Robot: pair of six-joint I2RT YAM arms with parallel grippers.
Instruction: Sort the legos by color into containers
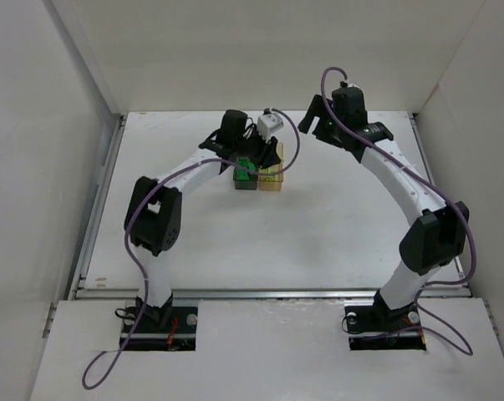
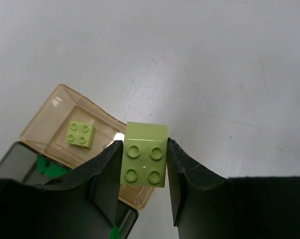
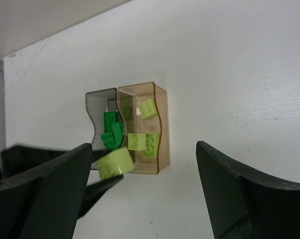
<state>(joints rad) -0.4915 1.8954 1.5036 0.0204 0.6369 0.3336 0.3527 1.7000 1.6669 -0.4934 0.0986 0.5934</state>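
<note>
My left gripper [image 2: 144, 167] pinches a pale yellow-green lego [image 2: 146, 149] at the edge of the orange-tan bin [image 2: 52, 107]. Next I should centre it over that bin and release; my right gripper [image 3: 145, 169] hangs spread, empty.

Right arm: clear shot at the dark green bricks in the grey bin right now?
Probably not. From the open right gripper, the grey bin holding the dark green bricks lies beyond the tan bin, and the left gripper, shut on a pale brick, crowds both bins.
</note>
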